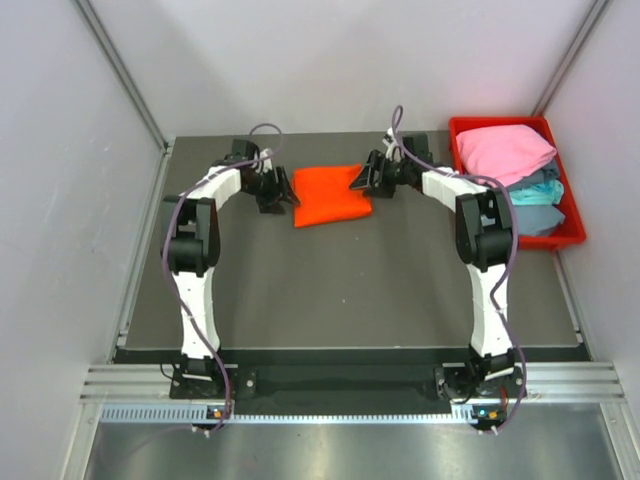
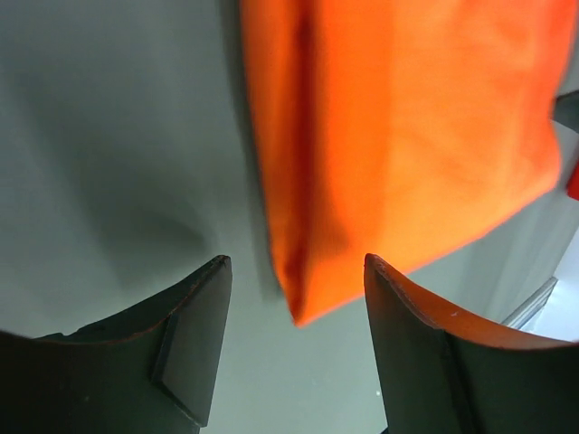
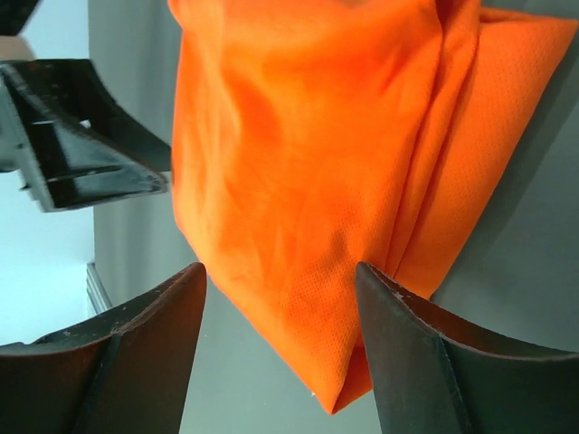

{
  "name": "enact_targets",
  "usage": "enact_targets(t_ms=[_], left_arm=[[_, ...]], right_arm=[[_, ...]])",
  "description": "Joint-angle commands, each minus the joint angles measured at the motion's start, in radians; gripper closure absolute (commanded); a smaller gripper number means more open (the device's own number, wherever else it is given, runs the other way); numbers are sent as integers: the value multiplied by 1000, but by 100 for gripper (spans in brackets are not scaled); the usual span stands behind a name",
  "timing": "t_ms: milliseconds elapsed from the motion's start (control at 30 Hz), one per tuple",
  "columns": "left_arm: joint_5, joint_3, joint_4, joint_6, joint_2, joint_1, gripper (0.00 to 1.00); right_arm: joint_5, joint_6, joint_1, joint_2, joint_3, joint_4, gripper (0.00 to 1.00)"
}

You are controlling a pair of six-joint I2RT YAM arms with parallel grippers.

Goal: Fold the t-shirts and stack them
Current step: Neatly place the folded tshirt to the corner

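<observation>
Left gripper, wrist view: jaws spread, nothing pinched; the near corner of the orange t-shirt lies just ahead of the gap between the two dark fingers. Right gripper, wrist view: jaws likewise spread and holding nothing, with a folded corner of the same shirt pointing into the gap. Whether either fingertip grazes the cloth cannot be settled from these angles.

The shirt is folded to a compact, slightly skewed rectangle on the dark table, towards its far edge, directly between the two grippers. Layered edges show along the right gripper's side; the left gripper's side shows a smooth folded edge.

Handling (judged): light, limp knit with no stiffness. It will sag and unfold if lifted by one point, and a top-layer pinch would peel the fold open. The firmest hold is at the two near corners, or along opposite edges, with every layer caught between the fingers. The weave looks matte and is unlikely to slip.

Pose: both arms reach forward from their bases at the near table edge. Each is bent at the elbow with the wrist turned inward, so the grippers face each other low over the table across the shirt, roughly in mirror image.

Beyond, at the right: a red bin holds a pink t-shirt on top of a light teal t-shirt and a grey-blue t-shirt, none of them yet stacked with the orange one
</observation>
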Motion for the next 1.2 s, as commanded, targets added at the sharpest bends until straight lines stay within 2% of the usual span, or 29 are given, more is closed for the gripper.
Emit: enact_targets(t_ms=[0,233,367,400,467,500,600,833,967,1167], left_arm=[[17,52,47,4,58,-2,35],[21,115,57,-1,131,-3,41],[81,132,83,-21,167,-11,59],[99,136,90,-33,184,-12,71],[125,144,111,-45,197,-17,80],[132,150,116,-47,209,-18,91],[121,168,114,-38,218,-20,100],[74,182,48,63,90,20,100],[8,201,-48,220,-22,55,100],[-104,166,-142,376,-108,106,100]], right_arm=[[-29,11,8,22,48,43,33],[-3,-30,2,50,45,12,33],[29,-66,2,45,37,-12,33],[34,-78,3,45,36,-19,33],[40,-87,5,36,31,-28,32],[40,-93,3,33,28,-28,32],[49,-106,5,30,20,-32,32],[57,-165,-20,-53,37,-57,31],[89,-205,-57,-97,65,-74,30],[95,-236,-113,-107,85,-88,29]])
